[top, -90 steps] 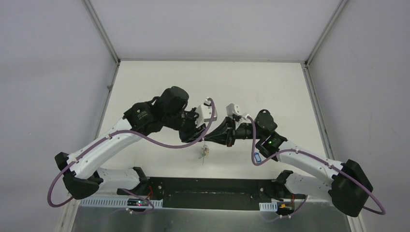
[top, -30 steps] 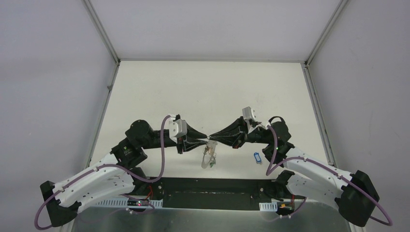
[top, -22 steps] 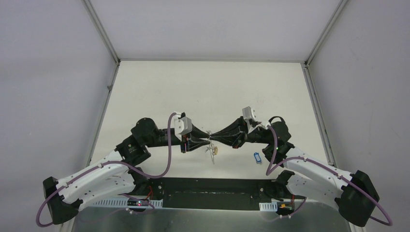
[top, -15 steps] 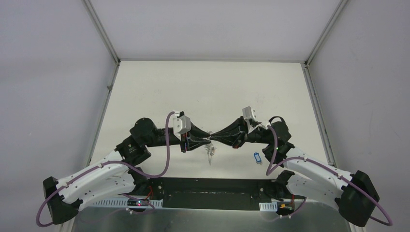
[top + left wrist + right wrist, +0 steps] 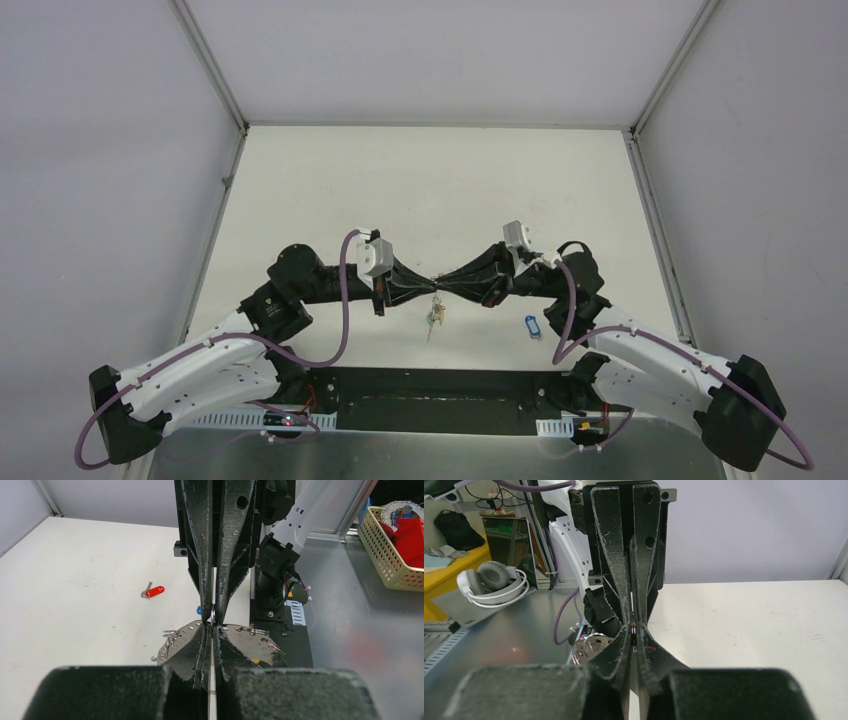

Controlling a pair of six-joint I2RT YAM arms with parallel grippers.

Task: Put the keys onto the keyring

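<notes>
Above the table's (image 5: 430, 190) near edge, your left gripper (image 5: 429, 288) and right gripper (image 5: 443, 287) tip to tip, each pressed together pinching the keyring (image 5: 436, 308), keys (image 5: 433, 320) dangling beneath, blue-tagged key (image 5: 532, 325) and red-tagged key (image 5: 154, 591) lying loose on the tabletop.

ROBOTICS LAB: A white worktop (image 5: 430, 180) is boxed in by plain grey panels (image 5: 100, 150) on metal framing (image 5: 215, 75), with a left arm (image 5: 200, 365) and a right arm (image 5: 650, 350) bolted along its near edge. Off the worktop, headphones (image 5: 494, 582) and a yellow basket (image 5: 385, 555) of red items are in view.
</notes>
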